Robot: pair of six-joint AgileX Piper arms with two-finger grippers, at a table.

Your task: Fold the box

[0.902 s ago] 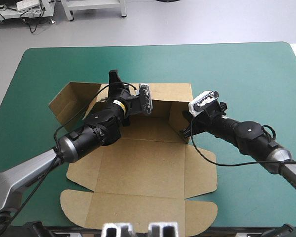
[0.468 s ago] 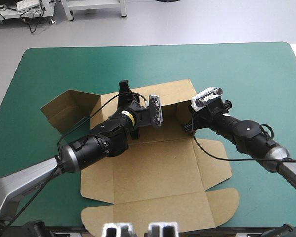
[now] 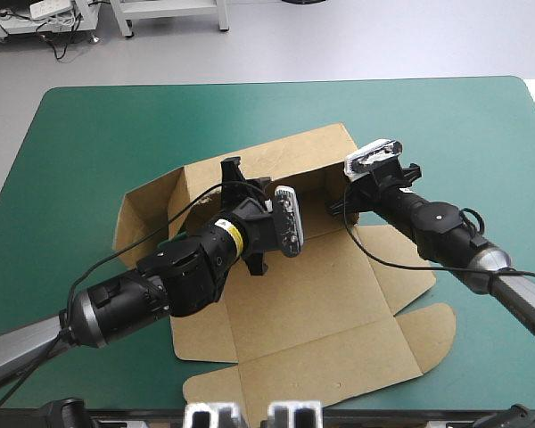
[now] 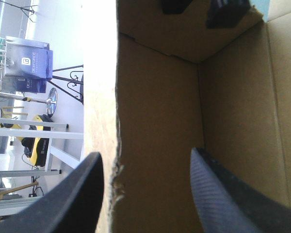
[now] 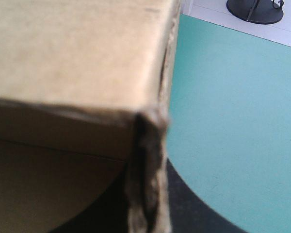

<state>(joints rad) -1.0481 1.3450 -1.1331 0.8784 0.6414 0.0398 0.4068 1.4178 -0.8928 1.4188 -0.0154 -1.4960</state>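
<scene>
The brown box (image 3: 321, 303) lies mid-table, its back and side walls raised and its lid flat toward the front edge. My left gripper (image 3: 234, 178) is open and astride the raised back wall. In the left wrist view the left gripper (image 4: 144, 153) has the wall's pale edge (image 4: 101, 97) between its fingers, one outside the box and one inside. My right gripper (image 3: 336, 209) is shut on the right wall at the back corner. The left half of the right wrist view is filled by that board (image 5: 72, 48), and one black finger (image 5: 199, 213) shows beside it.
The lid's rounded tab (image 3: 428, 330) reaches toward the table's front right. The teal-green cover (image 3: 464, 134) lies bare to the right, the left and beyond the box. It also shows beside the right gripper (image 5: 233, 97).
The left gripper has opened and let go of the back wall. The box has turned, its lid swinging right, and the left flap has risen. The right gripper has shut on the right wall.
</scene>
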